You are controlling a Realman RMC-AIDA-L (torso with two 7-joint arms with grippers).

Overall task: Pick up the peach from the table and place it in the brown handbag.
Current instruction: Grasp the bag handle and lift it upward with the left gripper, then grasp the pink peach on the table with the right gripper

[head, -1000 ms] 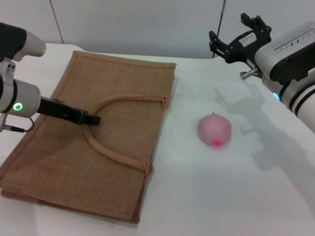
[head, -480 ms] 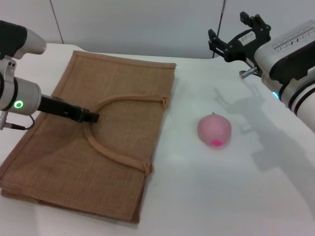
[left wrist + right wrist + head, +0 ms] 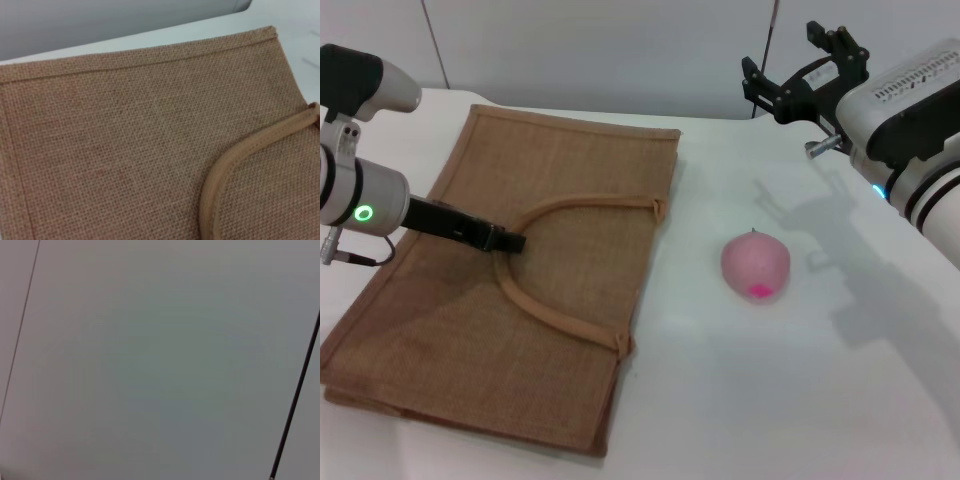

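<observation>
Pale grey wall panels back the broad white smooth table (image 3: 740, 400), on which a large flat tan-brown jute handbag (image 3: 550, 190) lies on the robot's left side and a small round pale-pink peach (image 3: 756, 265) with a magenta patch sits on bare table to the bag's right, apart from the bag's edge.

Compared with a second ago, the left end effector (image 3: 510, 241) sits at nearly the same spot, at the curve of the bag's upper arched loop handle (image 3: 570, 205), but the bag's near corner has shifted slightly. Its black fingers are partly open and closing at the handle; whether they actually pinch the strap cannot be told from the head view. The left wrist view shows only the weave, the bag's stitched far edge and a curve of the handle (image 3: 235, 165). The right end effector (image 3: 800, 75) has hardly moved: it hangs high over the table's far right, well beyond the peach, its black fingers spread with nothing between them. The peach has not moved.

The bag's right edge runs from the far corner toward the near front, leaving a strip of bare white table between it and the peach. Open table surrounds the peach on every side, widest toward the near right. The right wrist view shows only wall.
</observation>
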